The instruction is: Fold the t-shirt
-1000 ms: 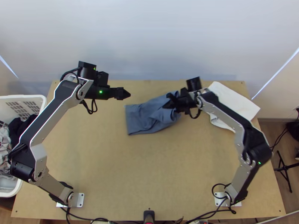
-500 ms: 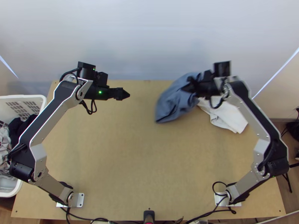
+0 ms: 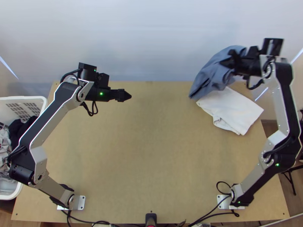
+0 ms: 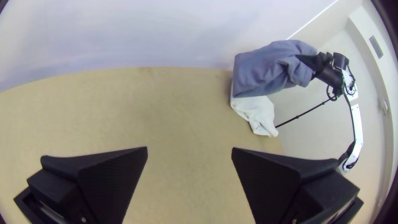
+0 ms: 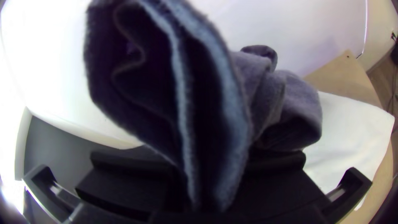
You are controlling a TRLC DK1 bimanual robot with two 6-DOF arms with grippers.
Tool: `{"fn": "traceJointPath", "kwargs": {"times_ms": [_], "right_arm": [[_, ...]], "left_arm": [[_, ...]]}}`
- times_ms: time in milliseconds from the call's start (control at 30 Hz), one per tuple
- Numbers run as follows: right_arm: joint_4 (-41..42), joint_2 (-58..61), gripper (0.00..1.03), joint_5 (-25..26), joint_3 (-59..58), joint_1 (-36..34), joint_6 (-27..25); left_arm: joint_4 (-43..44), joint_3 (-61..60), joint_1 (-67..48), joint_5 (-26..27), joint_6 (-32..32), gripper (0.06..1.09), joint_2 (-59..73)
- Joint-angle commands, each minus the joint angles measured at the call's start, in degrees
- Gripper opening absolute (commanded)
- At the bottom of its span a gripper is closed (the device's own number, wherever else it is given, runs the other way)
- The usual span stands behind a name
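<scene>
Tabletop [image 3: 151, 162] spreads broadly below parted left hand [image 3: 128, 95]; near the far edge, right hand [image 3: 224, 63] clamps shirt [image 3: 211, 77].

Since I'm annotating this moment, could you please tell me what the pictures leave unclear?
- Top view: the far part of the white cloth, behind the blue cloth.
- Right wrist view: how many layers the right gripper pinches, hidden by folds.
- Top view: the outer side of the basket, cut by the left edge.
</scene>
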Motion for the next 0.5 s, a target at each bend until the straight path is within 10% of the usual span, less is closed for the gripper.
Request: {"fn": "traceJointPath", "kwargs": {"times_ms": [0, 467], "right_arm": [[-1.51, 4.38, 0.03, -0.67, 6.51, -6.14, -1.36], [-2.30, 5.17, 0.03, -0.14, -5.80, -12.82, -9.98]], "left_arm": [[-0.01, 0.03, 0.32, 0.12, 0.27, 1.04, -0.05], [-0.01, -1.47, 1.20, 0.12, 0.62, 1.04, -0.93]]}}
